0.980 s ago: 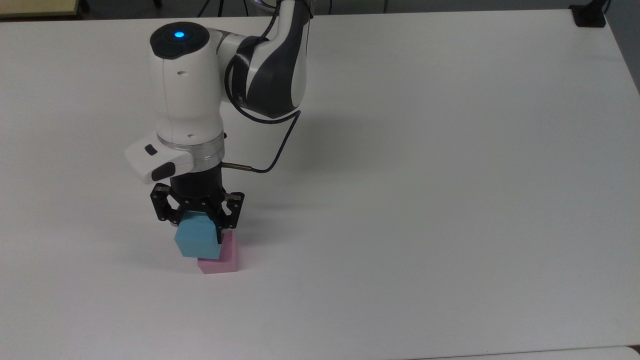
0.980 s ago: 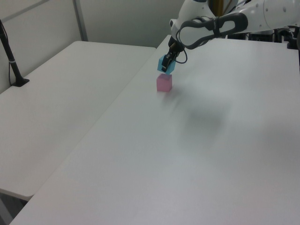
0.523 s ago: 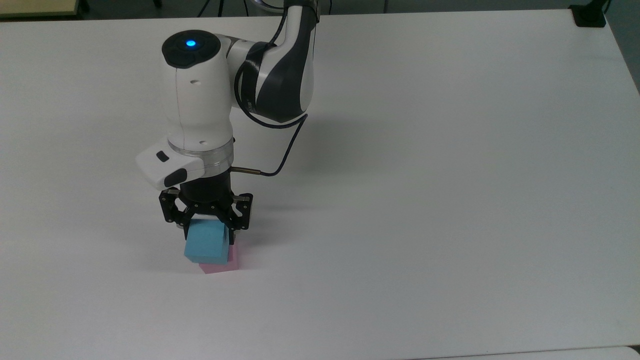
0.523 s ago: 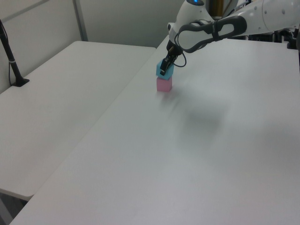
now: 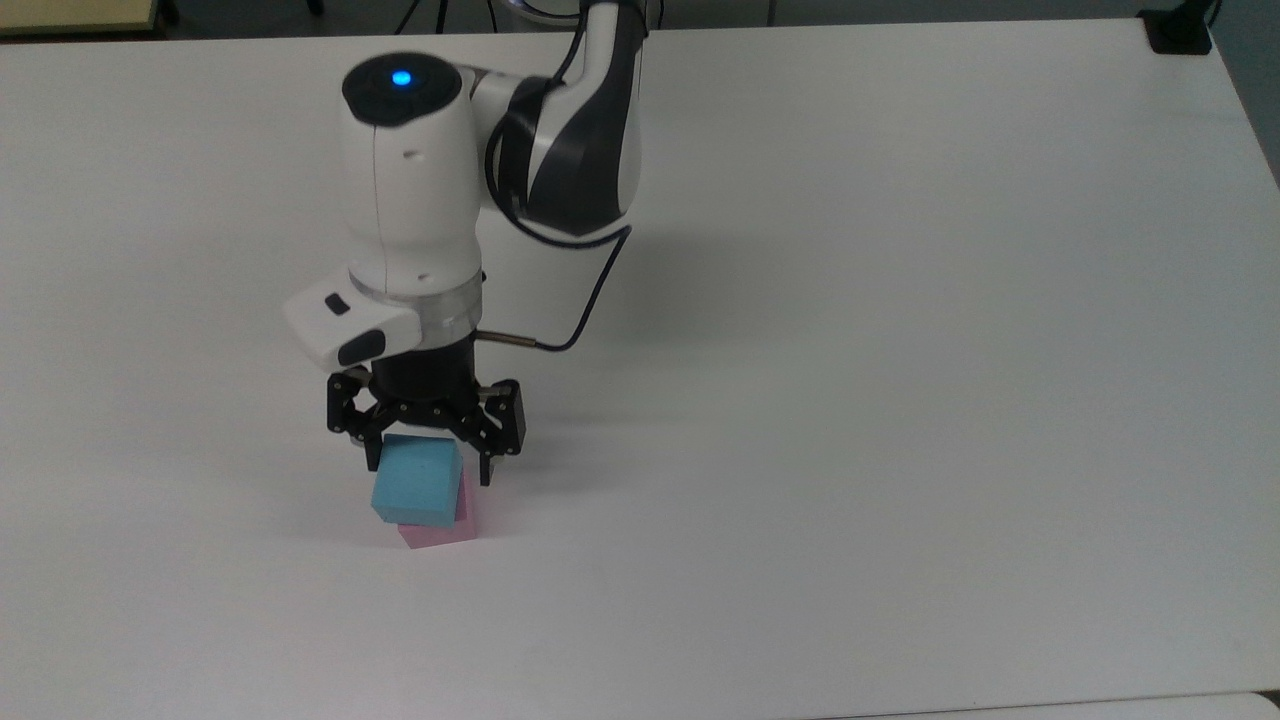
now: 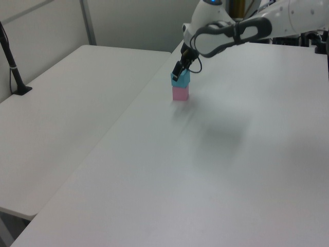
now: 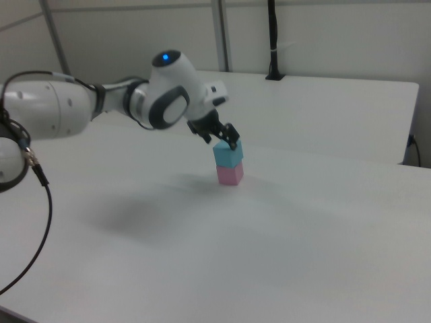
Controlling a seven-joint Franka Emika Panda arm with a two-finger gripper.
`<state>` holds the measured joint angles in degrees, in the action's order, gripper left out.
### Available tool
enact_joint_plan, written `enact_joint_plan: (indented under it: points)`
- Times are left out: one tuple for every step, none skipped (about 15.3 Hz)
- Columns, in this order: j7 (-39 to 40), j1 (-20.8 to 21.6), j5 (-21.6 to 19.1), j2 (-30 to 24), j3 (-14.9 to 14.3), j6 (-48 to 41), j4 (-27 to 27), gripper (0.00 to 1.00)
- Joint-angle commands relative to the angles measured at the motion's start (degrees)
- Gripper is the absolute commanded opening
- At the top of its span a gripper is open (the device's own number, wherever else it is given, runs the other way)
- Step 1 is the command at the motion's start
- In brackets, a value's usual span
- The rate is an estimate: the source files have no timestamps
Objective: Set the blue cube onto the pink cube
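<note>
The light blue cube [image 5: 418, 482] rests on top of the pink cube [image 5: 440, 533] on the white table [image 5: 900, 400], slightly turned and shifted toward the top view's left. My gripper [image 5: 430, 462] stands open just above and behind it, one finger on each side of the blue cube and apart from its faces. In the left view the blue cube [image 6: 180, 78] stacks on the pink cube [image 6: 180, 93] under the gripper [image 6: 180, 69]. The right view shows the same stack, blue cube [image 7: 227, 154] over pink cube [image 7: 229, 174], with the gripper [image 7: 222, 140] at its top.
A black clamp base [image 5: 1180, 30] sits at the table's far right corner in the top view. A second white table [image 6: 61, 103] with a black post [image 6: 13, 67] adjoins on the left view's left. A cable [image 5: 590, 290] loops off the wrist.
The gripper carried the blue cube over the pink cube, lowered it onto it, then opened and let go. The arm shifted toward the top view's right.
</note>
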<state>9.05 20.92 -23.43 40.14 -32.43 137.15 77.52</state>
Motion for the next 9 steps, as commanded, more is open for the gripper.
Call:
enact_joint_plan:
  points:
    - [-3.14,0.62,7.5,-17.69,3.51,-11.34,10.09,1.0]
    - [-5.42,0.44,9.96,-20.77,4.21,-15.29,10.8,1.0]
    - [-8.14,-0.34,12.51,-23.32,5.18,-19.42,11.42,1.0]
    - [-10.17,-0.87,15.49,-25.61,6.49,-22.77,12.47,1.0]
    - [-11.41,-2.44,18.91,-27.98,8.16,-25.5,13.52,1.0]
    - [-11.77,-4.2,21.56,-30.27,10.35,-28.14,14.67,1.0]
    - [-11.77,-6.22,23.15,-32.38,12.28,-30.95,15.46,1.0]
    - [-11.6,-7.72,24.12,-34.23,13.78,-33.5,16.25,1.0]
    - [-11.16,-9.04,24.57,-36.6,14.58,-35.79,17.04,1.0]
